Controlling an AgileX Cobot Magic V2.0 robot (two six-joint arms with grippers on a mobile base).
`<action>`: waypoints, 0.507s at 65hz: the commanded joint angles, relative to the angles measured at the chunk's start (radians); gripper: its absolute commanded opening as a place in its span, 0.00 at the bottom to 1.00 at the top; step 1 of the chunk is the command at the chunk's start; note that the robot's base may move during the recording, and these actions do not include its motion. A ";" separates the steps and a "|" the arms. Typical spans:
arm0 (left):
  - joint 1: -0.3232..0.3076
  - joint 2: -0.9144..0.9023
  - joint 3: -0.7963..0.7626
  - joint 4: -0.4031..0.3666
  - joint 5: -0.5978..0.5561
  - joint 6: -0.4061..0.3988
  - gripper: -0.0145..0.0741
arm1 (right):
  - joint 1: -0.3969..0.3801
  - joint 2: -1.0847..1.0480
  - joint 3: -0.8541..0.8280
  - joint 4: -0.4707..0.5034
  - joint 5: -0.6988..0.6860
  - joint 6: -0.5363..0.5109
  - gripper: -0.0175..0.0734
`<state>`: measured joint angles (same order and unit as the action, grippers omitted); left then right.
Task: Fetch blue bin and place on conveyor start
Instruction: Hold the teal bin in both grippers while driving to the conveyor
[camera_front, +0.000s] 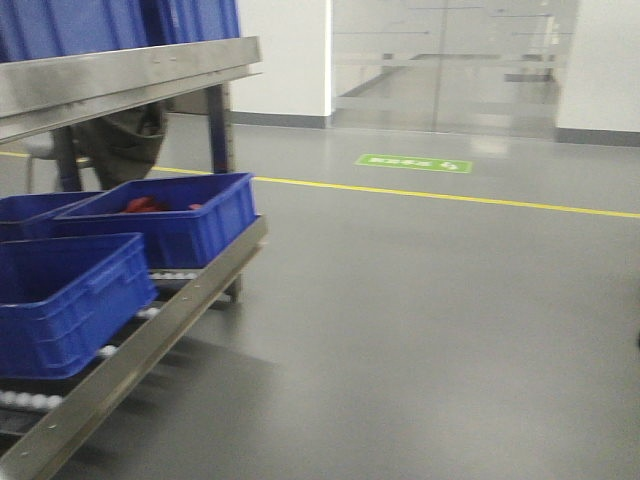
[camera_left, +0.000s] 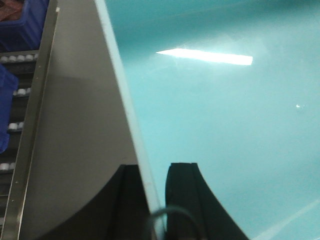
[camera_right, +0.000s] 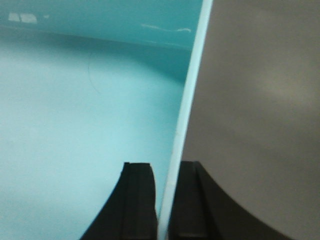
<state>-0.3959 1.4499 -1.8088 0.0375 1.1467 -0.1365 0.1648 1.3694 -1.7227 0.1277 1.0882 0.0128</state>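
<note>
- Blue bin (camera_left: 225, 125): carried between both arms. Its turquoise inside fills the inboard half of each wrist view. Not seen in front cam.
- Left gripper (camera_left: 152, 172): closed on the bin's rim (camera_left: 125, 100), one finger inside the wall, one outside. Rim runs straight ahead from betw. the fingers.
- Right gripper (camera_right: 166, 170): same pinch on what looks like the opp. wall, thin lip sandwiched betw. both pads.
- Why so (judgement): a grip on two opp. walls keeps the tub level and stops it swinging. The lip gives the fingers sth to bear under.
- Outboard of each gripper: bare grey floor (camera_left: 75, 125) below, so bin hangs off the ground, resting on nothing.
- Further outboard of left gripper: steel roller rack (camera_left: 15, 92) w/ dark-blue crates (camera_front: 165, 215). These aren't the target.
- Ahead: open floor, yellow line (camera_front: 450, 197), green floor sign (camera_front: 413, 163).
- Conveyor start: in no view. Prob. mid-transport, placing not yet done.
</note>
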 joint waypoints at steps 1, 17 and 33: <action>-0.009 -0.016 -0.010 -0.021 -0.039 0.019 0.04 | -0.001 -0.011 -0.010 -0.002 -0.025 -0.022 0.03; -0.009 -0.016 -0.010 -0.021 -0.039 0.019 0.04 | -0.001 -0.011 -0.010 -0.002 -0.025 -0.022 0.03; -0.009 -0.016 -0.010 -0.021 -0.039 0.019 0.04 | -0.001 -0.011 -0.010 -0.002 -0.025 -0.022 0.03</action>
<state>-0.3959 1.4499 -1.8088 0.0375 1.1467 -0.1365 0.1648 1.3694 -1.7227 0.1277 1.0882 0.0128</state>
